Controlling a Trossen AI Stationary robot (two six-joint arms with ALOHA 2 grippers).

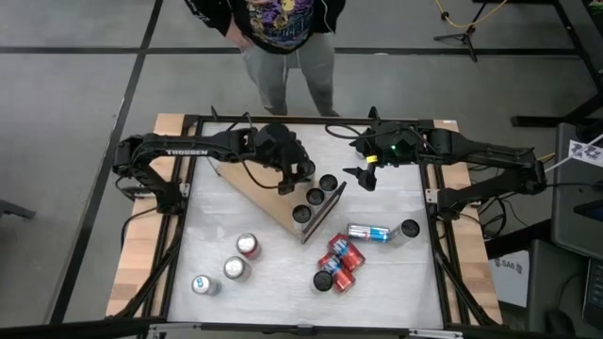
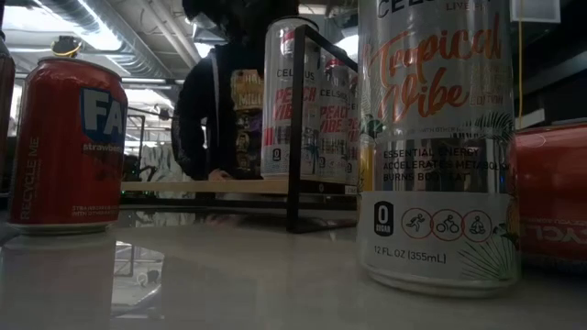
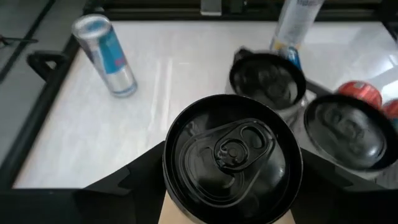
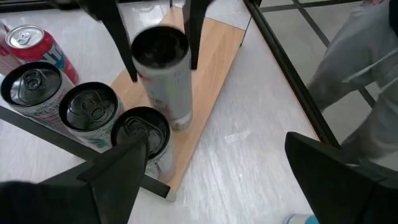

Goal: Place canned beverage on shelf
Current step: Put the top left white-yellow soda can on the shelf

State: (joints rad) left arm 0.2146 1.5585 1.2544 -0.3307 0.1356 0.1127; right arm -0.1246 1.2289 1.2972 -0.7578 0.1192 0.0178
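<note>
The shelf (image 1: 247, 185) is a light-wood board on a black wire frame, lying askew on the white table. Three black-topped cans (image 1: 314, 197) stand in a row along its right edge. My left gripper (image 1: 294, 177) is over the board, opening around a tall silver can with a black top (image 4: 163, 68), which also shows in the left wrist view (image 3: 233, 155). My right gripper (image 1: 363, 175) hovers open and empty to the right of the shelf, its fingers apart in its own wrist view (image 4: 217, 163). My left gripper has the can's upper wall just below the rim (image 4: 138, 65) between its two fingers (image 3: 143, 177), one on each side. The fingers come from above, slanting down. The can stands upright with its base (image 4: 180, 121) on the wood board beside the row of three.
Near left stand a red can (image 1: 247, 245), a silver can (image 1: 236, 268) and a blue-silver can (image 1: 203, 284). Near right are a lying blue can (image 1: 369, 233), a black-topped can (image 1: 410, 229) and a cluster of red cans (image 1: 337, 264). A person (image 1: 283, 38) stands at the far edge.
</note>
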